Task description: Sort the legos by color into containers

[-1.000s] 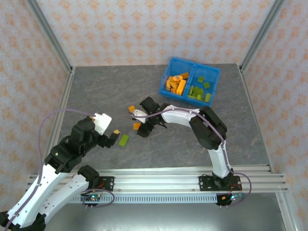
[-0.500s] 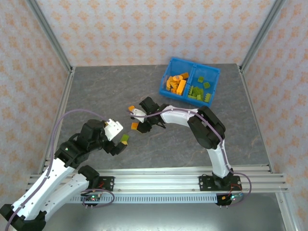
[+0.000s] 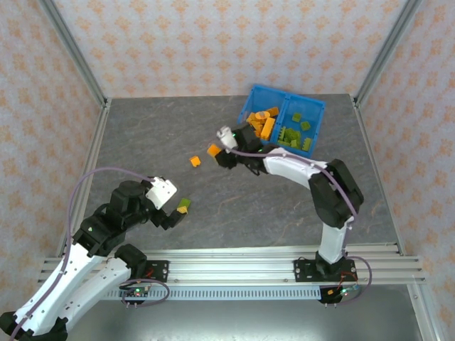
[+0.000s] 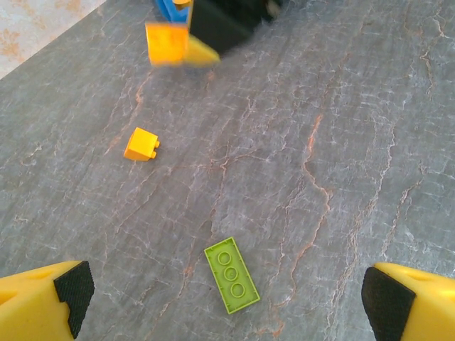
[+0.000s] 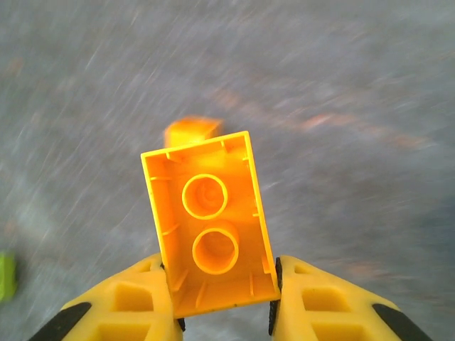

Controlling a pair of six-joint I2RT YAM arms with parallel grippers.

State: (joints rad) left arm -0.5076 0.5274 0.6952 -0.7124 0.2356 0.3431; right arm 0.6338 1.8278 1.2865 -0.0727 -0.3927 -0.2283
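Gripping an orange rectangular plastic brick (image 5: 210,227) by its sides, the right claw (image 5: 222,288) holds it above the grey stone-pattern counter (image 3: 142,135), near the bright blue plastic bin (image 3: 282,119). The left claw (image 4: 229,295) hangs fully released over a lime green flat plastic brick (image 4: 232,275) lying on the counter. A small orange square brick (image 4: 141,144) lies well apart.
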